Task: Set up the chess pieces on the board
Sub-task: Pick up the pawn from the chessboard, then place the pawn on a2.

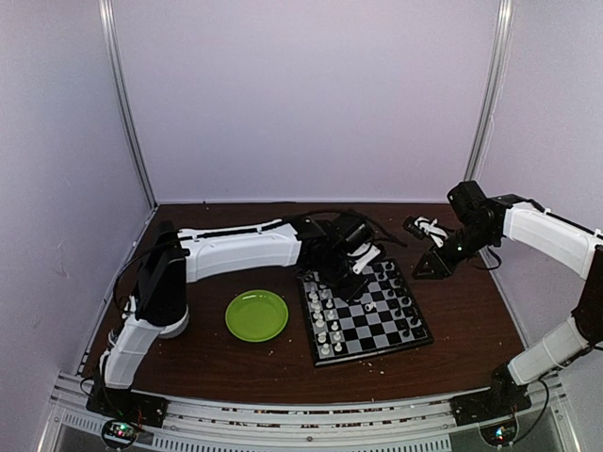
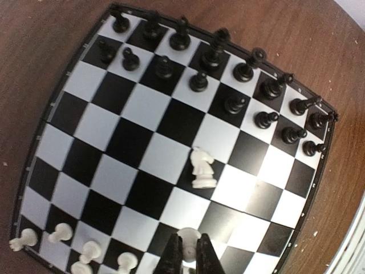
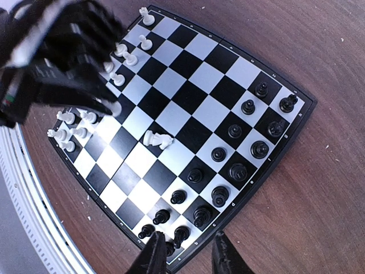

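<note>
The board (image 1: 377,331) lies right of centre on the table. Black chess pieces (image 2: 234,104) fill two rows along its right side and show near my right gripper (image 3: 228,171). White pieces (image 2: 59,232) stand along its left side. A lone white knight (image 2: 202,168) sits mid-board and also shows in the right wrist view (image 3: 157,138). My left gripper (image 2: 188,257) is shut on a white pawn (image 2: 189,235) above the board's far part, left of centre. My right gripper (image 3: 188,257) is open and empty off to the right of the board, over bare table.
A round green plate (image 1: 256,314) lies left of the board. The left arm (image 1: 240,250) stretches across the table's middle. Pale crumbs dot the wood around the board. Walls enclose the table at the back and sides.
</note>
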`<state>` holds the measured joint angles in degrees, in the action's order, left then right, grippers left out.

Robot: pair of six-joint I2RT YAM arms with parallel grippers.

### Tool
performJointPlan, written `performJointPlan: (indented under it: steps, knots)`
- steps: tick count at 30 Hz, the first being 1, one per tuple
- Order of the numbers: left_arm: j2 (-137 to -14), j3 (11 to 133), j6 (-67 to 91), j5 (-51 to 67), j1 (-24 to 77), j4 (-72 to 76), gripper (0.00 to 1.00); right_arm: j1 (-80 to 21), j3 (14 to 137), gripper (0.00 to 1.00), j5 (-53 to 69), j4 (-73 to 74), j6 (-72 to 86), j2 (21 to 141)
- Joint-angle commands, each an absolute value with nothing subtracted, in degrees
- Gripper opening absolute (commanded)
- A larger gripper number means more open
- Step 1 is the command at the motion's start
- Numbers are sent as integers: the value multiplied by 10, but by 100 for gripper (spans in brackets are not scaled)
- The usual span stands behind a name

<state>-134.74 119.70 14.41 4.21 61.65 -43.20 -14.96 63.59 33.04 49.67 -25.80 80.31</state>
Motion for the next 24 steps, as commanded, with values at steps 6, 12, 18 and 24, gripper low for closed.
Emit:
performJointPlan:
  steps: [6,12,18,24]
  knots:
    - [-1302,1213,144,4,525,-448,2,-147,649,29,335,502,-267,814]
    - [-1323,1220,154,6,492,-440,3,-146,648,29,331,501,-267,817]
    - [-1359,1248,142,-1,490,-451,3,-147,648,29,330,503,-268,819]
    - [-1374,1247,148,5,491,-451,3,-146,649,29,330,504,-270,823]
